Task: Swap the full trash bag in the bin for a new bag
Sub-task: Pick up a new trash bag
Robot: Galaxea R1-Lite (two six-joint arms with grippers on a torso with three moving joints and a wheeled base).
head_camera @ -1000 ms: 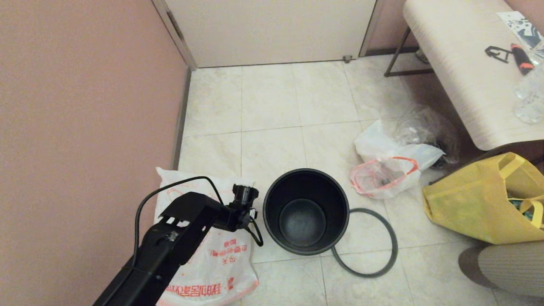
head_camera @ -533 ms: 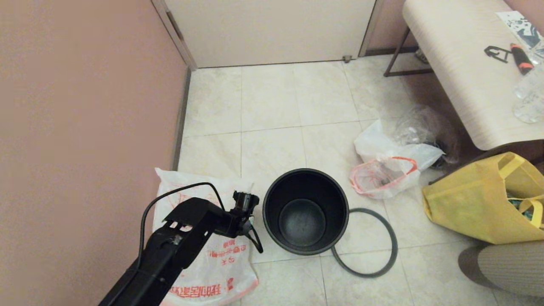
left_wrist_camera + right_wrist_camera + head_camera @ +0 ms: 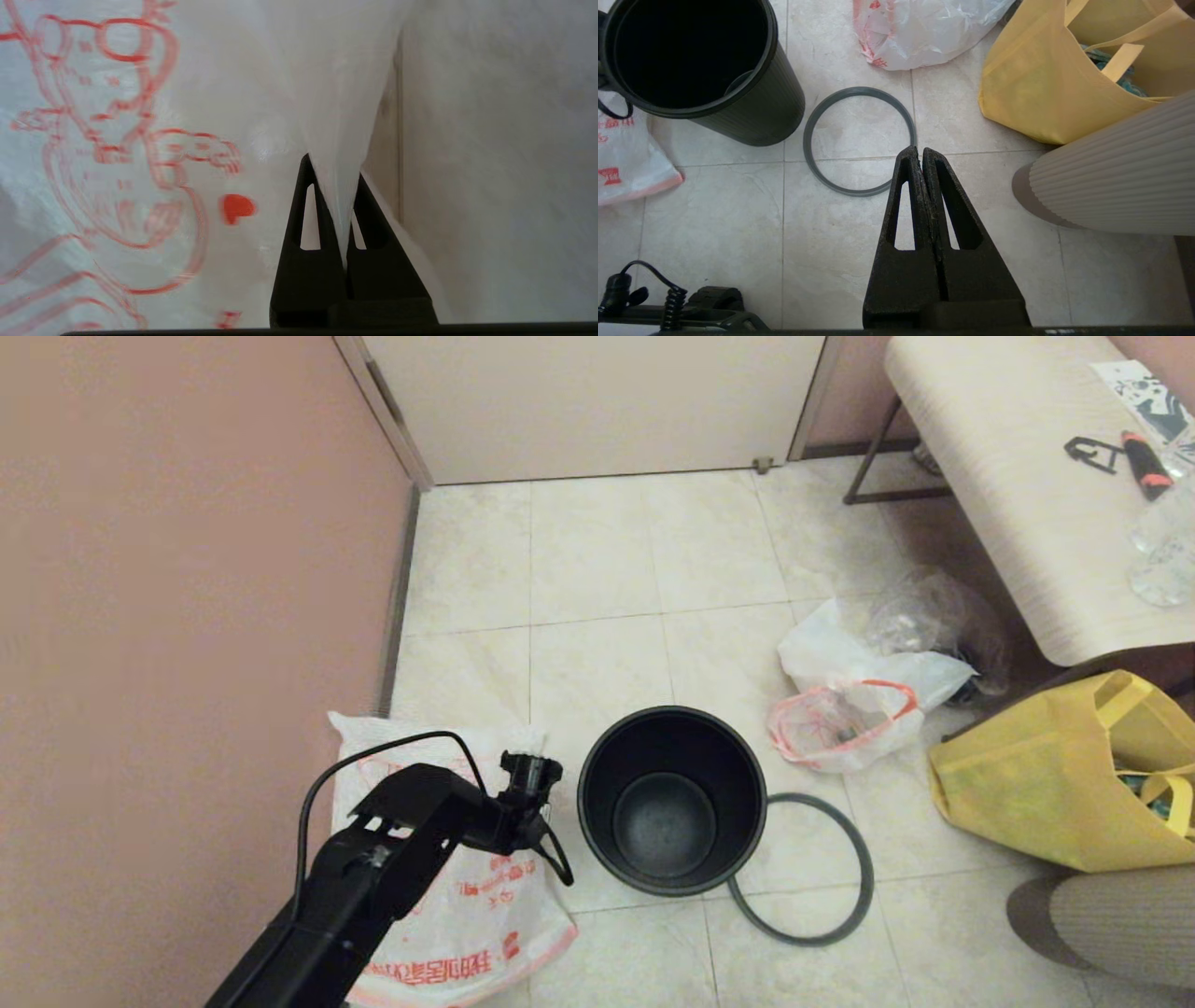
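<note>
The new bag (image 3: 467,915), white with a red cartoon, lies on the floor left of the bin (image 3: 597,756). My left gripper (image 3: 528,786) hangs over the bag's edge nearest the bin. In the left wrist view this gripper (image 3: 332,167) is shut on a pinched fold of the new bag (image 3: 140,140), which rises in a cone from the floor. The black bin (image 3: 752,112) stands empty, its grey ring (image 3: 864,868) on the floor beside it. The full trash bag (image 3: 845,723) lies right of the bin. My right gripper (image 3: 920,150) is shut on nothing, held high, short of the ring (image 3: 810,140).
A yellow fabric tote (image 3: 1046,784) stands at the right, in front of a light table (image 3: 1008,495). A clear bag of dark items (image 3: 943,616) lies behind the full bag. A pink wall (image 3: 187,569) runs close along the left. A ribbed grey object (image 3: 1120,924) sits at the lower right.
My left gripper has shifted slightly left and the new bag has moved with it: its outline has spread and its near-bin edge is drawn up. The bin, ring and full bag are unmoved.
</note>
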